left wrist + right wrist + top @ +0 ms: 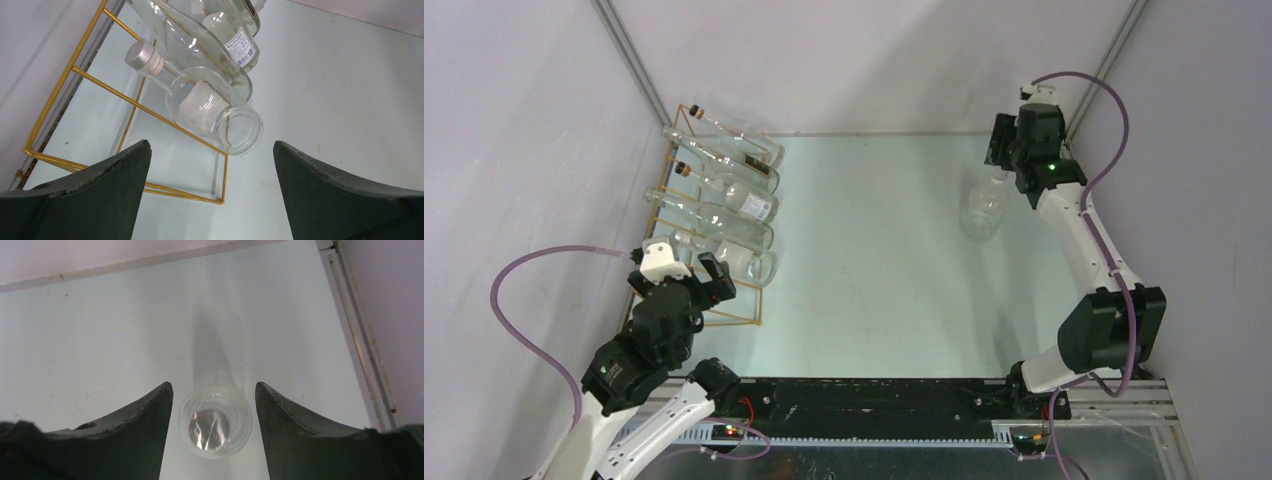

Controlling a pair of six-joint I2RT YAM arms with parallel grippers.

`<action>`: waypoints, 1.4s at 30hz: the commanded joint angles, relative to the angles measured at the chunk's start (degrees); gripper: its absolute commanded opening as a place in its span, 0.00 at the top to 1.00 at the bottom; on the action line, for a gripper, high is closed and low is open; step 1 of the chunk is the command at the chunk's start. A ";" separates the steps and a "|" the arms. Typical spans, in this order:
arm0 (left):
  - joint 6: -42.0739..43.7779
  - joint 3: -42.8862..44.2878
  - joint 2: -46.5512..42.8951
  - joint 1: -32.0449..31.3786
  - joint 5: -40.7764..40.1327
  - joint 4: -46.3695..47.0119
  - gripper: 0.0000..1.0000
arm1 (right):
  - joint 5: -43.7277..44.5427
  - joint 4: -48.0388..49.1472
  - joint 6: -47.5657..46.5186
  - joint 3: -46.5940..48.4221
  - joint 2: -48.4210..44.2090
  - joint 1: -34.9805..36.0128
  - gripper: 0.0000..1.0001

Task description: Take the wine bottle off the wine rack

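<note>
The wine rack [724, 322], a thin gold wire frame, lies at the left of the table, also in the left wrist view [107, 90]. Several clear glass bottles lie across it. The nearest one [742, 262] has a silver cap and its base points right [210, 107]. My left gripper [689, 272] is open and empty just before the rack's near end [211, 145]. One clear bottle [982, 208] stands upright on the table at the far right. My right gripper [1004, 160] is open right above it, its jaws either side of the bottle top [216, 421] without touching [214, 385].
Grey walls close in the table at the left, back and right. A metal corner post [629, 50] runs behind the rack. The table's right edge rail [357, 335] lies close to the upright bottle.
</note>
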 commanded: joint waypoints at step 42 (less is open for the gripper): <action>-13.71 -1.21 20.59 39.39 30.80 22.35 0.03 | 15.80 -32.93 23.96 -12.97 -41.10 49.92 0.33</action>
